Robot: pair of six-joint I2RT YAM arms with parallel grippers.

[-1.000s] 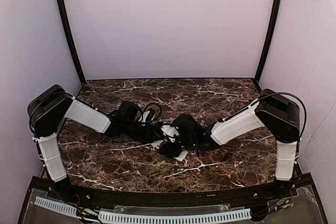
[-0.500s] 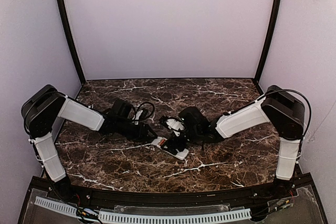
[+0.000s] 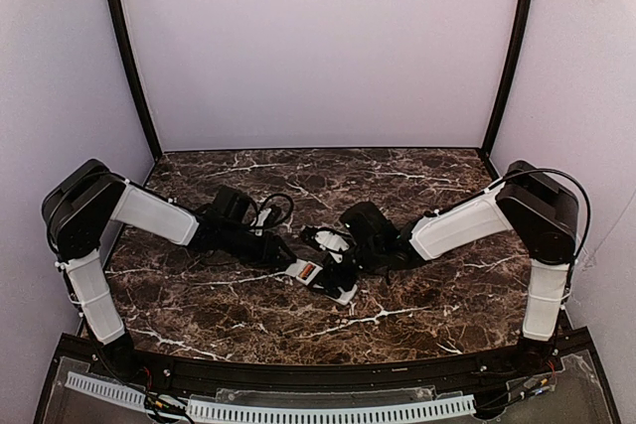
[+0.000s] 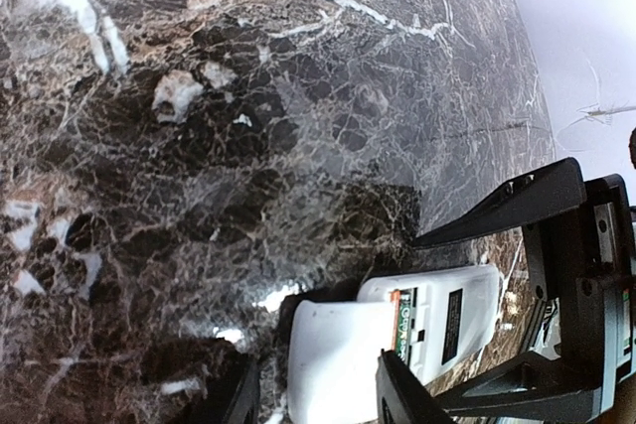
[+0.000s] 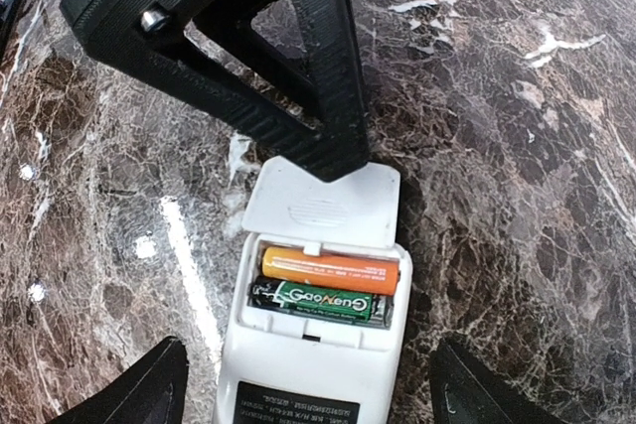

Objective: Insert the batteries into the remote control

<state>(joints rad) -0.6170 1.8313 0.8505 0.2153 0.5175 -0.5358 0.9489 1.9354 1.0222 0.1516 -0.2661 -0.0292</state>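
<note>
2 batteries point(image 5: 328, 272) inside remote control point(image 5: 306, 364)

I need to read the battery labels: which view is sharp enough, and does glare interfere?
Right wrist view: sharp, print on the batteries in the remote control legible, glare streaking only the table beside it. Left wrist view: marble soft, a white hotspot by the remote control. Top external view: batteries mere specks.
</note>
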